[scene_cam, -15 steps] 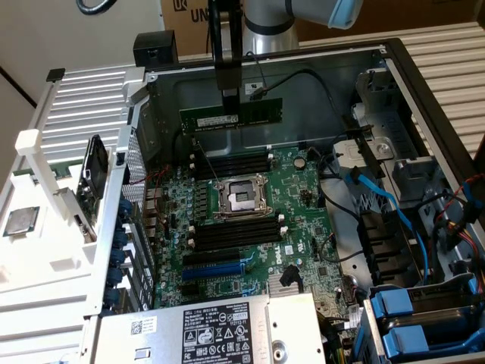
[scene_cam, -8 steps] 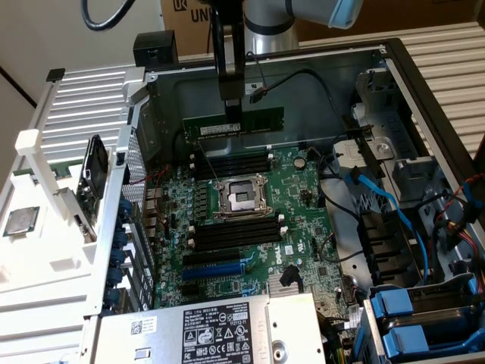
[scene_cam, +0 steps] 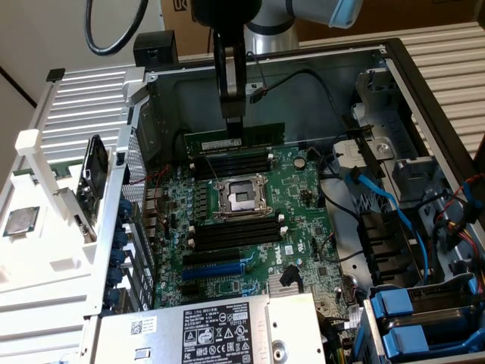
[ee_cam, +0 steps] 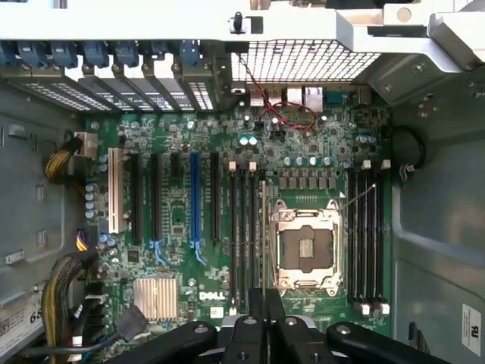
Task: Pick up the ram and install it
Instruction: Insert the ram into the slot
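My gripper (scene_cam: 233,130) comes down from above into the open computer case and is shut on the ram (scene_cam: 261,139), a long narrow green stick held level on its edge. The ram hangs above the motherboard (scene_cam: 303,189), over the black memory slots (scene_cam: 231,163) on the near side of the empty processor socket (scene_cam: 242,199). In the wrist view the gripper (ee_cam: 265,312) shows the ram (ee_cam: 263,227) edge-on as a thin line running beside the socket (ee_cam: 305,249) and the slots (ee_cam: 244,235). It is not seated in any slot.
The case walls (scene_cam: 424,83) surround the board. A power supply (scene_cam: 220,334) sits at the near edge, blue drive caddies (scene_cam: 409,326) and blue cables (scene_cam: 379,197) on the exterior view's right. A loose processor chip (scene_cam: 20,220) lies on the white bench (scene_cam: 45,288).
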{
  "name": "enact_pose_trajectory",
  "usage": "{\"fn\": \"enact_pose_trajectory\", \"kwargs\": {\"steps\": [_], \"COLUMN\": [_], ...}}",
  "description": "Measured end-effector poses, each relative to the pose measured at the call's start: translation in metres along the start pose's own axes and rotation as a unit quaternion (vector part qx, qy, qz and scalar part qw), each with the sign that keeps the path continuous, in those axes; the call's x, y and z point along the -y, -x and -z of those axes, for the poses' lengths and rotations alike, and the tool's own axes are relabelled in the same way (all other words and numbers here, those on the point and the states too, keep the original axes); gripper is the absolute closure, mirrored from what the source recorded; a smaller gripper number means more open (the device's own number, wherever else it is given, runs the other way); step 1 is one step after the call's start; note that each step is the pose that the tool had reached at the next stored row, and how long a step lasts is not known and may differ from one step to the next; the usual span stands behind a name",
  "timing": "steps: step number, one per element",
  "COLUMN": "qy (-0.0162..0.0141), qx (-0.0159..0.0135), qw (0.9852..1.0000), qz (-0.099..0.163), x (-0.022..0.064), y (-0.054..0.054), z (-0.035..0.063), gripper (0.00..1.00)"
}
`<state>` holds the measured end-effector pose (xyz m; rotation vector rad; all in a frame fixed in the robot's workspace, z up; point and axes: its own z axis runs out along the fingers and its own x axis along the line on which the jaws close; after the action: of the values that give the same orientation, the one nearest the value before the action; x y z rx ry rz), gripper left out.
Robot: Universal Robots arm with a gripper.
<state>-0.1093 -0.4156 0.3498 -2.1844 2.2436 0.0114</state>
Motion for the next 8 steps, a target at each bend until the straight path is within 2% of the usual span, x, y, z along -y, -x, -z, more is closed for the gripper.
{"fn": "enact_pose_trajectory", "kwargs": {"steps": [4, 8], "qy": [0.0001, 0.0], "qx": [0.0003, 0.0018], "qw": [1.0, 1.0], "qz": [0.0, 0.0], "x": [0.0002, 0.0004], "y": [-0.001, -0.012], "z": [-0.0073, -0.0199], "gripper": [0.88, 0.88]}}
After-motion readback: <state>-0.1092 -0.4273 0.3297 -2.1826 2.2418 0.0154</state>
